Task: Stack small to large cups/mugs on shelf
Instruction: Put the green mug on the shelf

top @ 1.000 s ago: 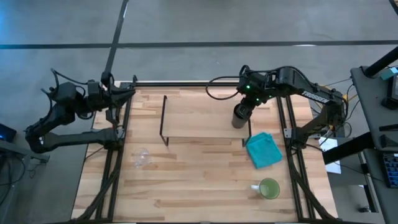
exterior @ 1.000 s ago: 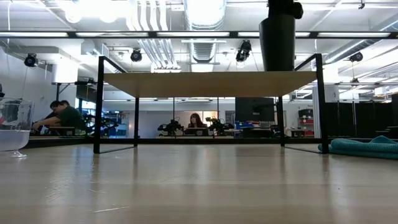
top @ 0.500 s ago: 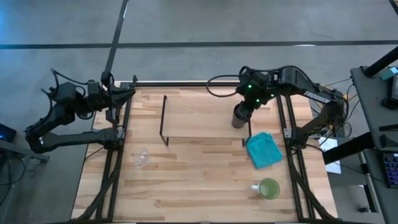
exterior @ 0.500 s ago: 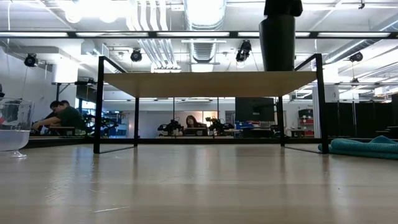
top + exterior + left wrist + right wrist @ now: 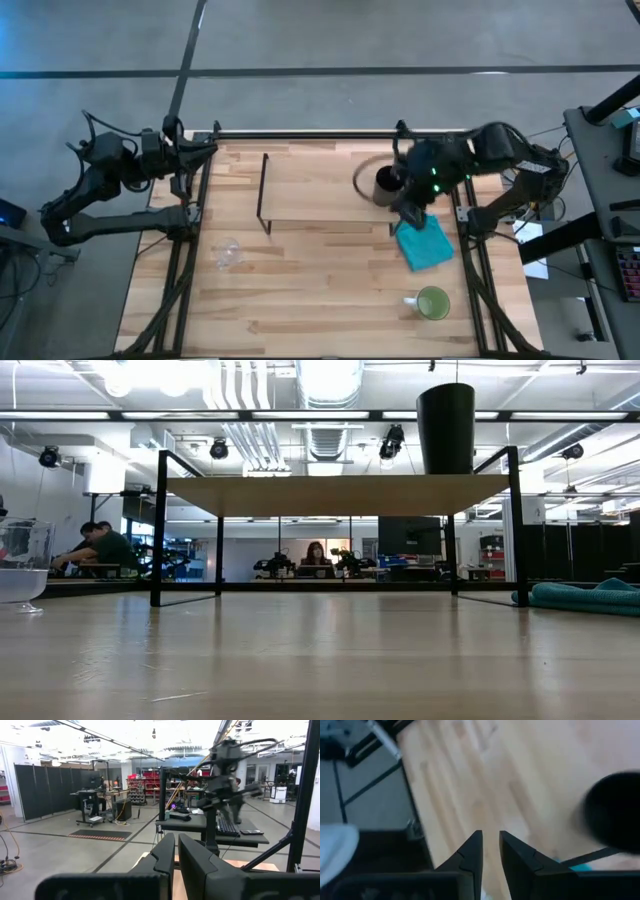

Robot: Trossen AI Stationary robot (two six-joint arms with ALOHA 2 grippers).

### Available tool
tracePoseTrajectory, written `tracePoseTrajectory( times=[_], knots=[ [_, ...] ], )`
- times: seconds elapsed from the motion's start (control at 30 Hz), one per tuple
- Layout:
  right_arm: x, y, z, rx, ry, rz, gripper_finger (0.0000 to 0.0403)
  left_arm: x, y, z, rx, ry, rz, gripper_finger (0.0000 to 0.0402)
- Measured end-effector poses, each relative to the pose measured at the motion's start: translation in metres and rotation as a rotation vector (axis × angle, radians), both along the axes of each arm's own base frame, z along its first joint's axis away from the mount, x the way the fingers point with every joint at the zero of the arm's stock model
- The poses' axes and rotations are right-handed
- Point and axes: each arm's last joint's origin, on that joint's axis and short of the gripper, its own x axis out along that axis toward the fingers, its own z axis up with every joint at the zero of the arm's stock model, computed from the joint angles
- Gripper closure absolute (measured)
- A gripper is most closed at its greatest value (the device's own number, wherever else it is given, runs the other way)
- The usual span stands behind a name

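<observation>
The black cup (image 5: 385, 184) stands upright on the right end of the shelf (image 5: 320, 190); in the low view the black cup (image 5: 445, 428) rests by its base on the shelf board (image 5: 330, 494), with nothing touching it. My right gripper (image 5: 408, 211) hovers just right of and nearer than the cup, above the far edge of the blue cloth; in its wrist view the right gripper (image 5: 491, 851) is open by a narrow gap, the cup (image 5: 615, 810) off to one side. The clear glass cup (image 5: 228, 254) and green mug (image 5: 432, 302) stand on the table. My left gripper (image 5: 176, 851) waits, shut, at the far left corner (image 5: 203, 152).
A blue cloth (image 5: 424, 242) lies on the table right of the shelf's near right leg, between the shelf and the green mug. The glass cup (image 5: 20, 565) sits near the shelf's left side. People sit at desks in the room beyond the table.
My right gripper, which was on the black cup's top, has let go, risen off it and swung toward the table's right and near side, over the blue cloth. The cup has stayed upright on the shelf's right end.
</observation>
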Motion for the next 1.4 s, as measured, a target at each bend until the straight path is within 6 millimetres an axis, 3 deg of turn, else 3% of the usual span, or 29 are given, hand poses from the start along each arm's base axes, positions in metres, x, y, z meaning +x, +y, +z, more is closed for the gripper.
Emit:
tracePoseTrajectory(
  times=[0.17,0.43,0.73,1.1,1.4],
  knots=[
    [-0.008,0.033,-0.011,0.042,0.107,0.049,0.0342,0.000,0.000,0.000,0.000,0.000,0.000,0.0391],
    [-0.020,0.069,-0.032,0.129,0.295,-0.076,0.0342,0.000,0.000,0.000,0.000,0.000,0.000,0.0391],
    [-0.036,0.112,-0.073,0.116,0.499,-0.137,0.0342,0.000,0.000,0.000,0.000,0.000,0.000,0.0391],
    [-0.041,0.143,-0.124,0.077,0.536,-0.068,0.0341,0.000,0.000,0.000,-0.009,-0.003,-0.001,0.0391],
    [-0.048,0.142,-0.169,-0.023,0.637,-0.087,0.0341,0.000,0.000,0.000,-0.010,-0.004,-0.002,0.0391]
  ],
)
